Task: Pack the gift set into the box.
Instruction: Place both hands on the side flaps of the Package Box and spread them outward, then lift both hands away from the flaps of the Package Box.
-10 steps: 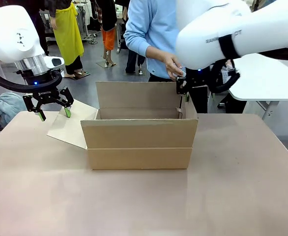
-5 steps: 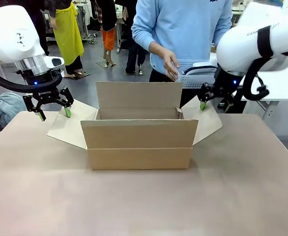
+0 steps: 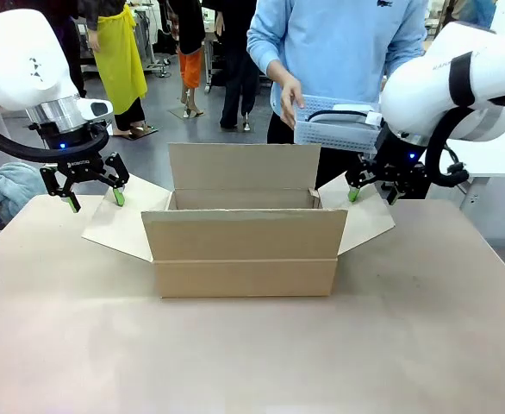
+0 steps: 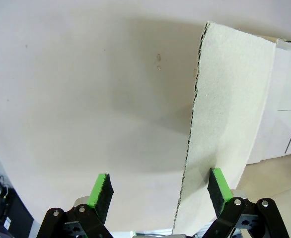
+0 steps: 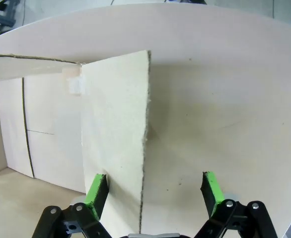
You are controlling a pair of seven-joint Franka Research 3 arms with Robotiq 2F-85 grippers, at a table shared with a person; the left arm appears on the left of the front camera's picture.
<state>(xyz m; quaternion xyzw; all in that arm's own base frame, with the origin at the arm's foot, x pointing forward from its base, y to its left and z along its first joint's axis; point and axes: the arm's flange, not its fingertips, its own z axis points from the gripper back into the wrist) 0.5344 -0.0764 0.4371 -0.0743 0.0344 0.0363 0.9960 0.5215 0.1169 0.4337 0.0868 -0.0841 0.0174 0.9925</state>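
Note:
The brown cardboard box (image 3: 244, 250) stands open in the middle of the table, its side flaps spread outward. My left gripper (image 3: 96, 201) hangs open over the left flap (image 3: 127, 220); in the left wrist view the left gripper (image 4: 160, 191) straddles that flap's (image 4: 230, 99) edge. Open as well, my right gripper (image 3: 371, 195) sits over the right flap (image 3: 364, 222), whose edge runs between the fingers of the right gripper (image 5: 154, 188) across the flap (image 5: 115, 124). Behind the box, a person's hand (image 3: 289, 90) holds the whitish gridded gift set (image 3: 334, 129) in the air.
The box's back flap (image 3: 244, 166) stands upright and the front flap (image 3: 244, 233) stands up too. A bluish cloth (image 3: 11, 188) lies off the table's left edge. A white table (image 3: 485, 142) stands at the back right. Bare tabletop (image 3: 252, 354) lies in front of the box.
My right arm swung from the box's back right corner out to the right, and the right flap now lies folded outward. The person brought the gift set into view. The left arm stayed still.

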